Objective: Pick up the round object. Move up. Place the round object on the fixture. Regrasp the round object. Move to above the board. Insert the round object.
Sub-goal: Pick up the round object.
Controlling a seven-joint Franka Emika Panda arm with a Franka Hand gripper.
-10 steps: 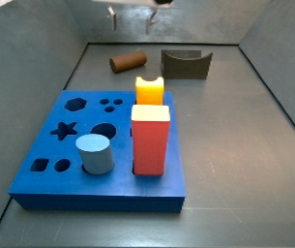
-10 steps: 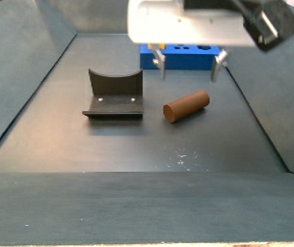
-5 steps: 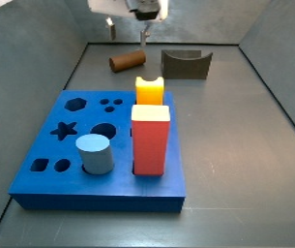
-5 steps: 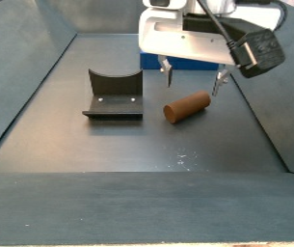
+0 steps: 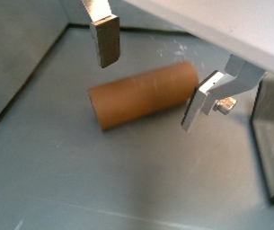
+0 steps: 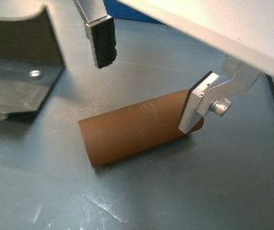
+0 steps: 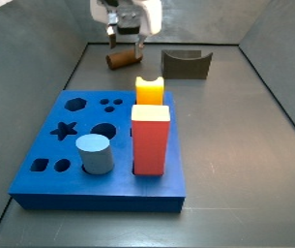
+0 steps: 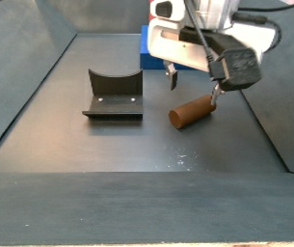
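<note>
The round object (image 5: 145,94) is a short reddish-brown peg lying on its side on the dark floor; it also shows in the other wrist view (image 6: 137,137) and in both side views (image 7: 121,61) (image 8: 191,114). My gripper (image 5: 154,76) (image 6: 151,76) is open and hangs low over the peg, with one finger on each side and neither touching it. In the side views the gripper (image 7: 127,46) (image 8: 195,87) is just above the peg. The fixture (image 7: 186,64) (image 8: 113,95) (image 6: 13,76) stands beside the peg. The blue board (image 7: 98,145) lies apart from both.
A tall red block (image 7: 151,140), a yellow piece (image 7: 150,90) and a light-blue cylinder (image 7: 94,155) stand on the board. Sloping grey walls (image 7: 273,87) close in the floor on both sides.
The gripper has come down from high above the floor and now straddles the peg, still open. The peg has moved slightly.
</note>
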